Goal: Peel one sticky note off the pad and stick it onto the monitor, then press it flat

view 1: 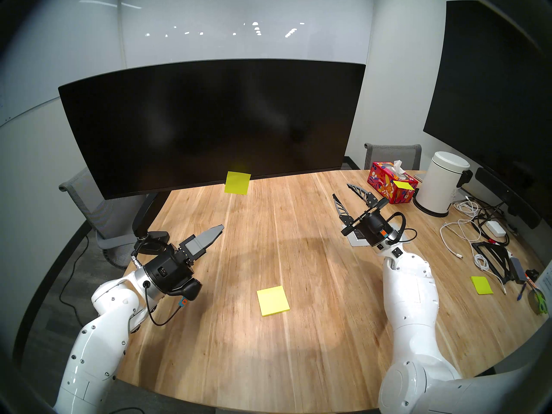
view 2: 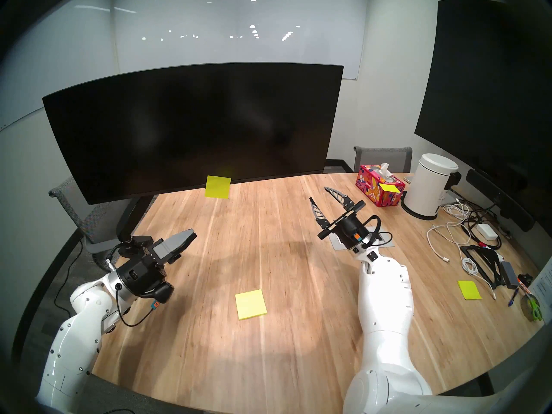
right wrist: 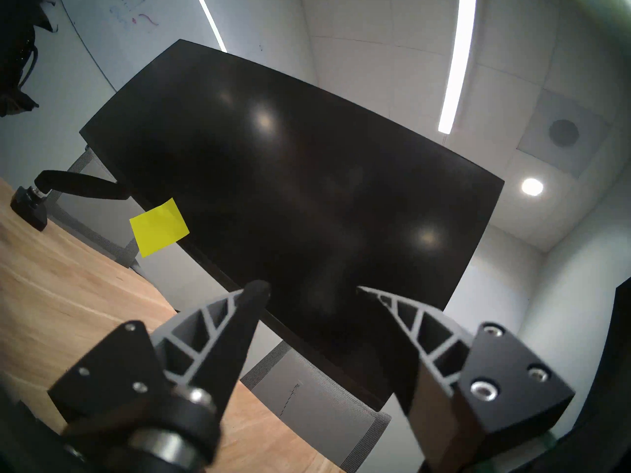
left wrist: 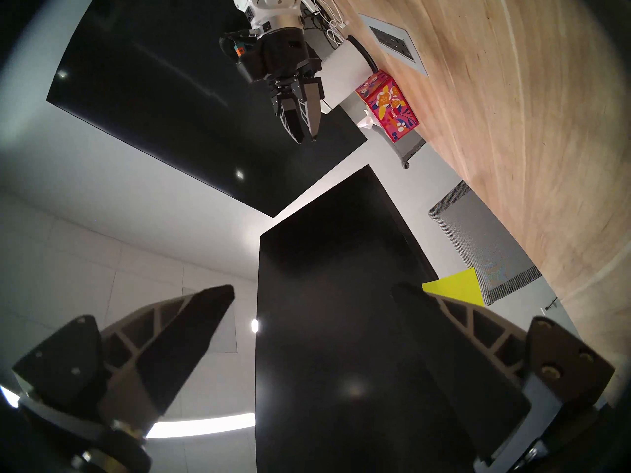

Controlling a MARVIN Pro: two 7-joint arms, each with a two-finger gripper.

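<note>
The sticky note (view 1: 237, 182) hangs at the bottom edge of the wide curved monitor (view 1: 209, 120), its lower part hanging below the bezel; it also shows in the right wrist view (right wrist: 158, 227) and the left wrist view (left wrist: 454, 288). The pad (view 1: 272, 300) lies flat on the wooden table (view 1: 298, 359) near the front middle. My left gripper (view 1: 219, 228) is open and empty, above the table's left side, pointing at the monitor (left wrist: 341, 291). My right gripper (view 1: 341, 190) is open and empty, raised right of centre, well away from note and pad.
A tissue box (view 1: 389, 186) with a small yellow note, a white bin (view 1: 442, 182) and tangled cables (view 1: 472, 225) crowd the right side. A loose yellow-green sheet (view 1: 481, 285) lies there too. A big flat display (view 1: 493, 90) hangs at right. The monitor arm's base (view 1: 152, 240) sits behind my left gripper.
</note>
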